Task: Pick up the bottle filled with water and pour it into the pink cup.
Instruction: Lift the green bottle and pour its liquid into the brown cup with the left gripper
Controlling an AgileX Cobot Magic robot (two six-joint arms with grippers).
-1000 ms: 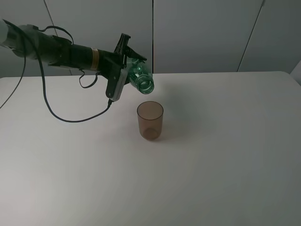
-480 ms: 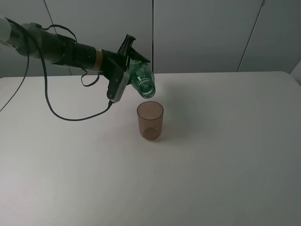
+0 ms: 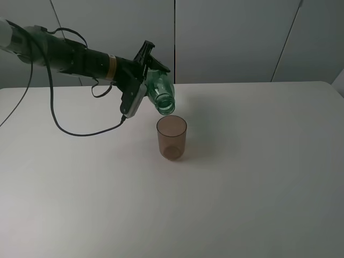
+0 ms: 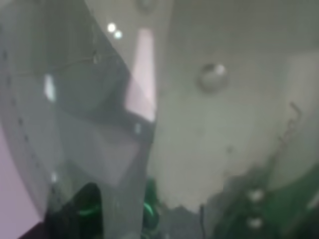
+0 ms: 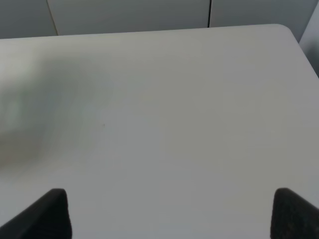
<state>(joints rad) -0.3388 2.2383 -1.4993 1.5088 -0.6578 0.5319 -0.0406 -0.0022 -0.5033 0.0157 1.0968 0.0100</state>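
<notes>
Over the left side of the table, the left gripper has its jaws clamped on the bottle. One jaw sits above the green body and the other below it, so the bottle lies crosswise between them. It is tipped steeply, its open mouth pointing down at the cup. The mouth hangs just above the cup's rim on its far-left side, not touching it. I can't make out any water. The cup stands upright near the table's middle. A black cable droops from the arm. The right gripper hovers over bare table, its fingertips spread wide, holding nothing.
</notes>
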